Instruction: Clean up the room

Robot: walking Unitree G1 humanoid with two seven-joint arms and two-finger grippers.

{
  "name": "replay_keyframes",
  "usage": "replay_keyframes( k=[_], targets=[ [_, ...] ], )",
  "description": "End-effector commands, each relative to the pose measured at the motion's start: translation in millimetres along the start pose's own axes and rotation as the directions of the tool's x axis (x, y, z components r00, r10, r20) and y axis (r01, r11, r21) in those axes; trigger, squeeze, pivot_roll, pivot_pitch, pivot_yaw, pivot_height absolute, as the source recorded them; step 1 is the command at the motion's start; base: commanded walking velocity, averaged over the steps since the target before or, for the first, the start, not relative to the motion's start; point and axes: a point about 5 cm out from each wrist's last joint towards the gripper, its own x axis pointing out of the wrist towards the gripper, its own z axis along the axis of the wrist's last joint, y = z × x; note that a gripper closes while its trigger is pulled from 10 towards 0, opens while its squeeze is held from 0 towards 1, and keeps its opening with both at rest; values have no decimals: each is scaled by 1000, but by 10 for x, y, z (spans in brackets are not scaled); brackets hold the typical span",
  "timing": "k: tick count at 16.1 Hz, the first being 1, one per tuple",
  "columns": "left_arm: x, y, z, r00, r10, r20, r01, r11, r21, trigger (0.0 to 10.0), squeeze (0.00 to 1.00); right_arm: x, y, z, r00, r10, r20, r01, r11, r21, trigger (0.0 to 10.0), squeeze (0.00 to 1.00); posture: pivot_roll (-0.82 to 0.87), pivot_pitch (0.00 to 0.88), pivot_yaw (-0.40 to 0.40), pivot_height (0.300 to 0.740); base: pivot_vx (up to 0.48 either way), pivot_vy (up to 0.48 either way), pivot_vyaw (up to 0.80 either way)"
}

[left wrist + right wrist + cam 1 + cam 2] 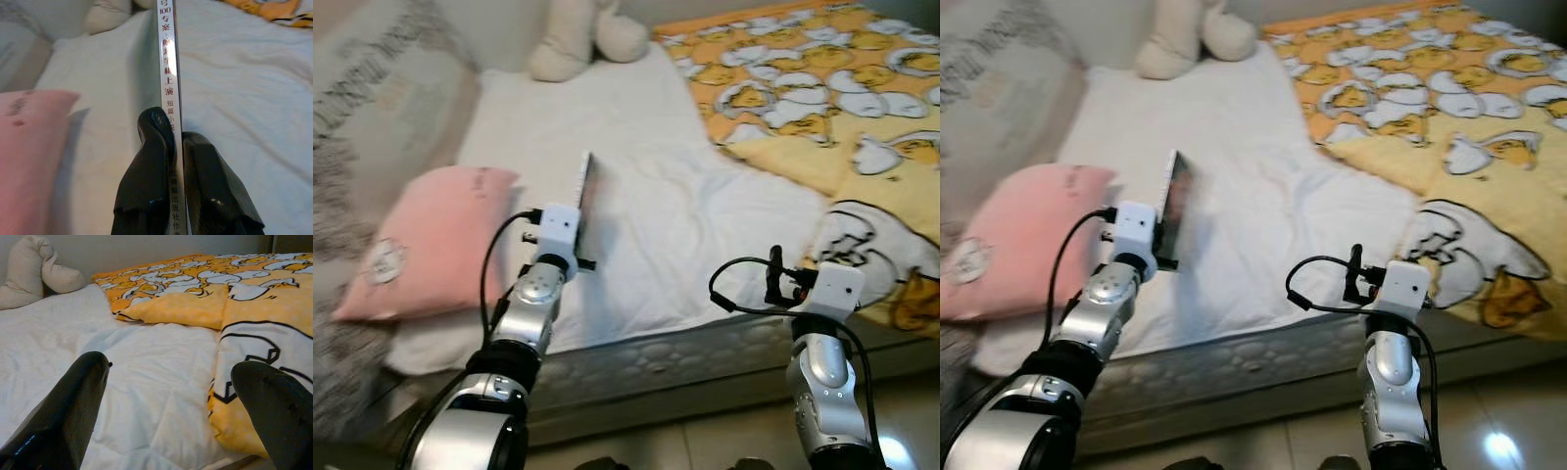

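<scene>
The left claw [177, 139] grips a thin book [167, 73] edge-on over the bed [636, 196]; the right claw [171, 382] gapes at the near edge.

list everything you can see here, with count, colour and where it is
book: 1, thin, pale spine with print, held edge-up above the sheet, in the left tool
pillow: 1, pink, at the bed's left edge
sheet: 1, white, rumpled, over the middle of the bed
quilt: 1, yellow-orange with white cartoon ducks, on the bed's right side
plush toy: 1, cream, at the far end of the bed
mattress: 1, pale quilted side, below the sheet
floor: glossy pale tiles, before the bed
left tool: 1, black, shut on the book
right tool: 1, black, open, over the quilt's near edge
</scene>
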Motion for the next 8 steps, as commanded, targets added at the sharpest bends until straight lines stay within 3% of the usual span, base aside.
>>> replay_keyframes(
  k=[1, 4, 6, 8],
  targets=[
    [14, 20, 81, 999, 5, 44, -5, 1000, 0, 10000, 0, 38, 19, 63, 1000, -3, 22, 3, 1000, 9, 10000, 0, -170, 0, 208, 730, 0, 0, 0],
    [-5, 73, 25, 997, 78, 24, -76, 992, -101, 10000, 0, 100, 58, 92, 998, 66, 12, -66, 998, -19, 10000, 0, -149, 0, 158, 730, 0, 0, 0],
    [-38, 92, -24, 995, 97, 16, -95, 989, -110, 10000, 0, 144, 67, 116, 996, 92, 11, -92, 995, -32, 10000, 0, -129, 0, 132, 730, 0, 0, 0],
    [-65, 116, -40, 995, 93, 26, -91, 994, -61, 10000, 0, 188, 99, 134, 995, 101, 14, -100, 995, -26, 10000, 0, -108, 0, 126, 730, 0, 0, 0]
  ],
)
